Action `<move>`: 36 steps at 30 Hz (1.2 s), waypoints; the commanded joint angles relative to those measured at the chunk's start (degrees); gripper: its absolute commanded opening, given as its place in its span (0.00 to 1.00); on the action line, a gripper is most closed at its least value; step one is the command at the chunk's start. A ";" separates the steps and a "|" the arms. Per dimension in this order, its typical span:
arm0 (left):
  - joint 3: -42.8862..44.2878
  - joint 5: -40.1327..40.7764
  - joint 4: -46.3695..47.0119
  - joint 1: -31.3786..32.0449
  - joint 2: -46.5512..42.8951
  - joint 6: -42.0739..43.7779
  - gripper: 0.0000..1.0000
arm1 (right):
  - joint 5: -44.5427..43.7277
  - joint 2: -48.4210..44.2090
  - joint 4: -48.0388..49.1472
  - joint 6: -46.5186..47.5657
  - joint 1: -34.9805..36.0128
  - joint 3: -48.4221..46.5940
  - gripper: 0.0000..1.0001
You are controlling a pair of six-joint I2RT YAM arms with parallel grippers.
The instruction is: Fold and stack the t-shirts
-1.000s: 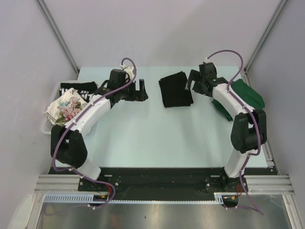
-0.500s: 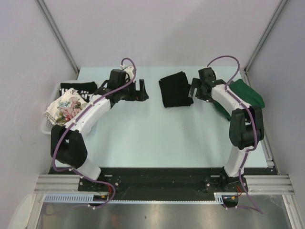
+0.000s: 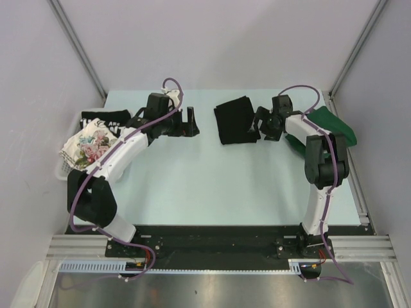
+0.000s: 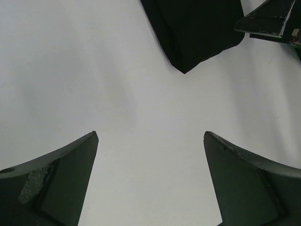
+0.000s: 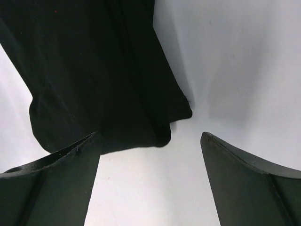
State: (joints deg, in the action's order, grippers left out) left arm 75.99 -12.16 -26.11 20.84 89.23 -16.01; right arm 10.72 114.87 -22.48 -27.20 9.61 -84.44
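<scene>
A folded plain black t-shirt [image 3: 236,122] lies on the table at the back centre. My left gripper [image 3: 191,122] is open and empty just left of it; the left wrist view shows the shirt's corner [image 4: 197,28] ahead of my open gripper [image 4: 150,179]. My right gripper [image 3: 257,126] is open at the shirt's right edge, low over the table; in the right wrist view the shirt's edge [image 5: 94,70] lies just beyond my gripper [image 5: 150,179]. A dark green t-shirt [image 3: 331,128] lies crumpled at the right. A black lettered t-shirt [image 3: 103,120] and a floral one [image 3: 87,144] lie at the left.
A white slatted basket [image 3: 62,171] at the table's left edge holds the lettered and floral shirts. The pale table [image 3: 212,186] is bounded by grey walls at the back and sides. A right gripper finger [image 4: 268,19] shows in the left wrist view.
My right gripper has moved down and left from the shirt's back right corner to its right edge, the right arm folding in. The left arm has not moved.
</scene>
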 commanded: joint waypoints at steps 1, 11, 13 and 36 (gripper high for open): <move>3.82 0.74 -1.49 0.25 -1.95 0.54 0.99 | 4.39 1.93 4.73 -1.01 -1.34 -0.63 0.89; 4.70 1.09 -2.37 0.25 -1.25 0.54 1.00 | 5.80 4.92 5.96 -0.48 -2.31 -0.90 0.84; 5.22 1.09 -2.46 0.25 -0.90 0.45 0.99 | 6.15 5.36 6.31 -0.49 -2.40 -0.90 0.84; 6.90 1.70 -2.81 0.34 0.24 -0.34 0.99 | 11.95 11.08 7.63 -2.68 -1.52 -1.07 0.59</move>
State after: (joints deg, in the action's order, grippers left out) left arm 80.27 -10.68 -30.04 20.88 89.58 -16.01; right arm 22.26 122.78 -12.12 -30.00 7.22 -85.34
